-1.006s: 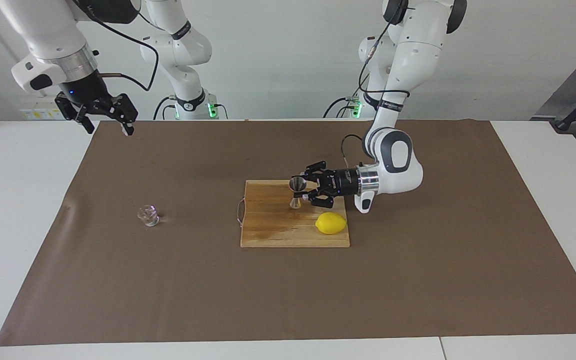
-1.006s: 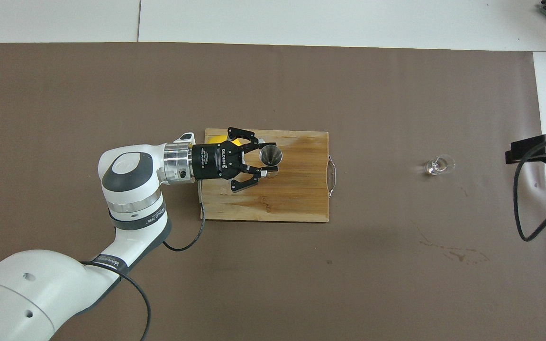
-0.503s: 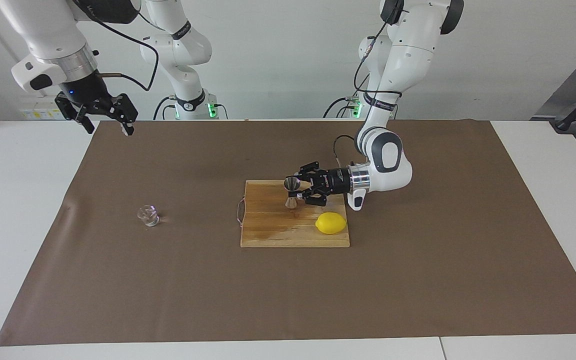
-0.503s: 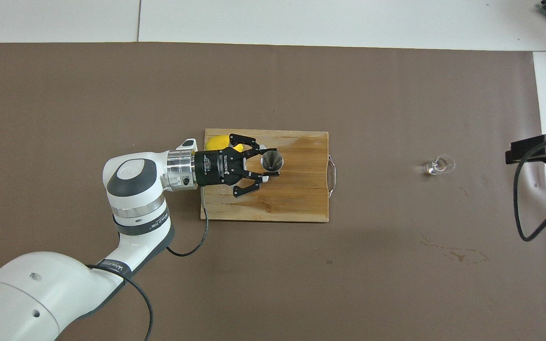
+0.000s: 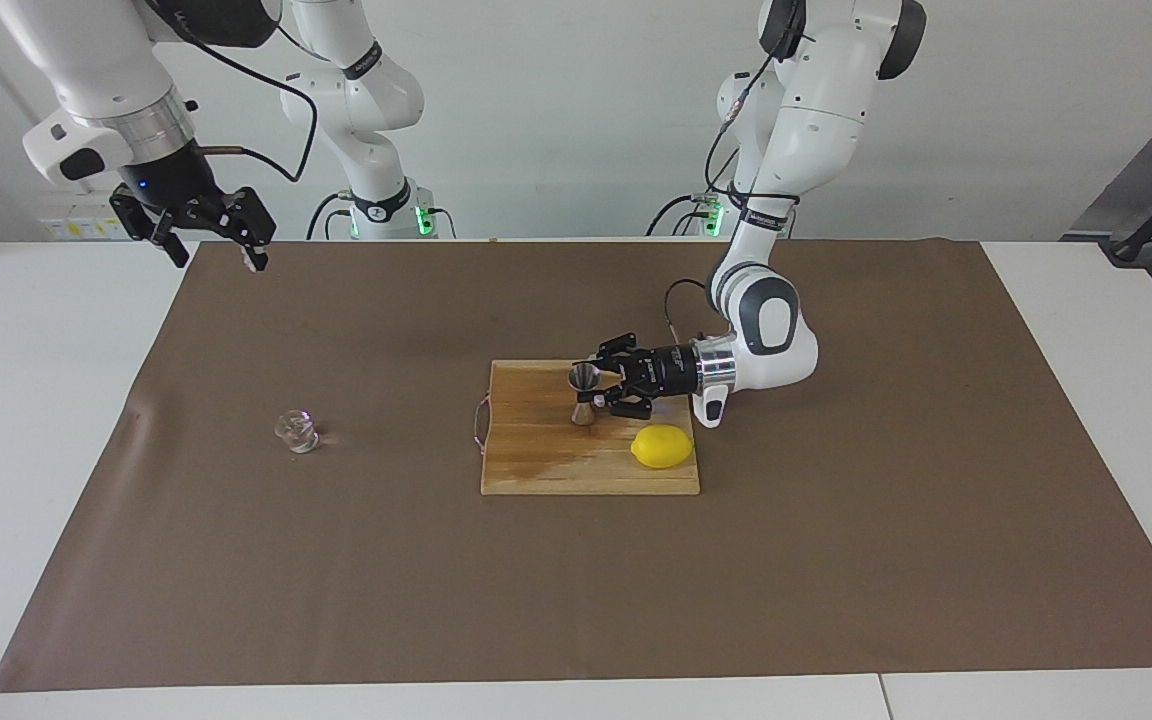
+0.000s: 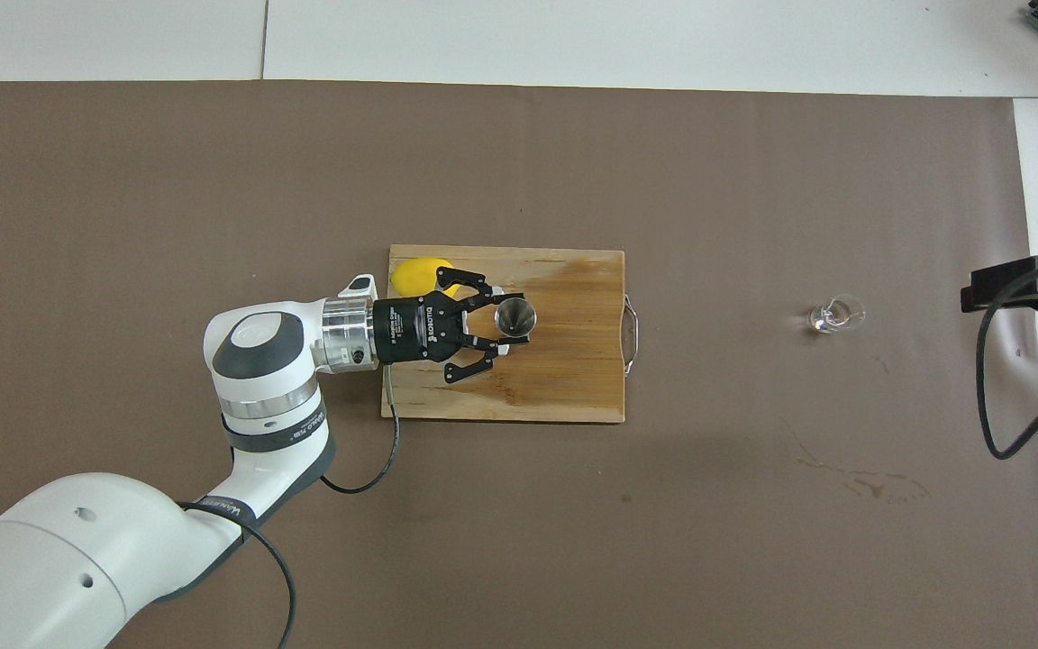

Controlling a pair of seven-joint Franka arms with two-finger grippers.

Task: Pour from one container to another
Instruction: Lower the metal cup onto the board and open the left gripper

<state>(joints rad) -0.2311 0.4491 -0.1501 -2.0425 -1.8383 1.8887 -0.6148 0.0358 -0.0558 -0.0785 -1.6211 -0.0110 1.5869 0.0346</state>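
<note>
A brown mat (image 5: 576, 560) covers the white table, with a wooden board (image 5: 546, 465) at its middle. The left gripper (image 5: 600, 392) lies level over the board, clenched on the waist of the steel jigger (image 5: 584, 394), which stands upright with the lemon (image 5: 662, 446) at its 4 o'clock in the facing view. The glass cup (image 5: 297, 431) sits alone on the mat toward the right arm's end, at the board's 9 o'clock, while the right gripper (image 5: 219, 247) waits high over the mat's side edge, fingers spread and empty.
</note>
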